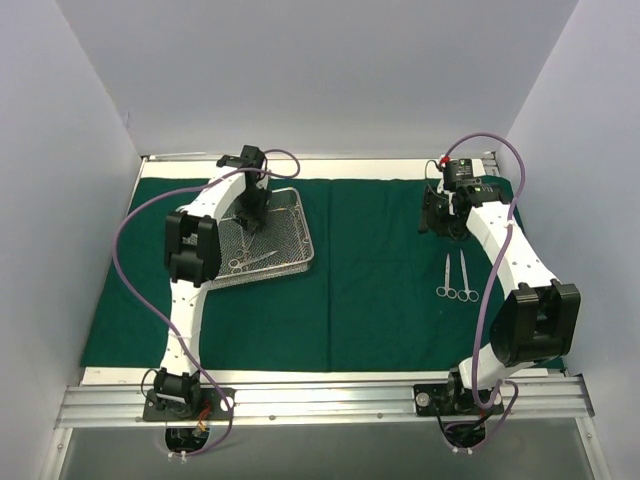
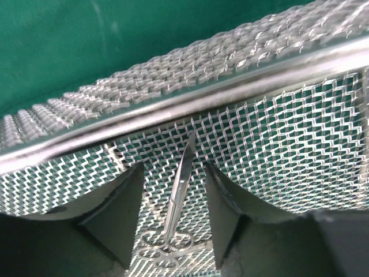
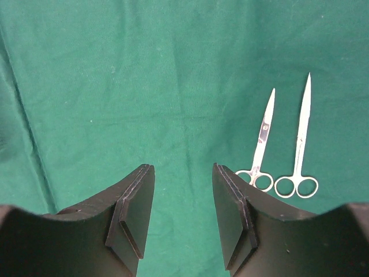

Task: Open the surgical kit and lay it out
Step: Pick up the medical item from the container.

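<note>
The dark green cloth [image 1: 370, 300] lies spread flat over the table. The silver wire-mesh tray [image 1: 300, 235] sits on its left part with steel instruments [image 1: 250, 260] inside. My left gripper [image 1: 250, 215] hangs open over the tray. In the left wrist view its fingers [image 2: 124, 208] straddle a slim ring-handled instrument [image 2: 180, 184] lying on the tray's mesh floor [image 2: 288, 144], and it [image 2: 173, 167] is not touching that instrument. My right gripper [image 1: 440, 215] is open and empty above bare cloth [image 3: 115, 86]. Two scissors [image 1: 455, 277] lie side by side on the cloth to its right [image 3: 262, 135].
White walls close in the left, back and right sides. An aluminium rail [image 1: 320, 400] with both arm bases runs along the near edge. The tray's rim [image 2: 173, 107] crosses the left wrist view just beyond the fingers.
</note>
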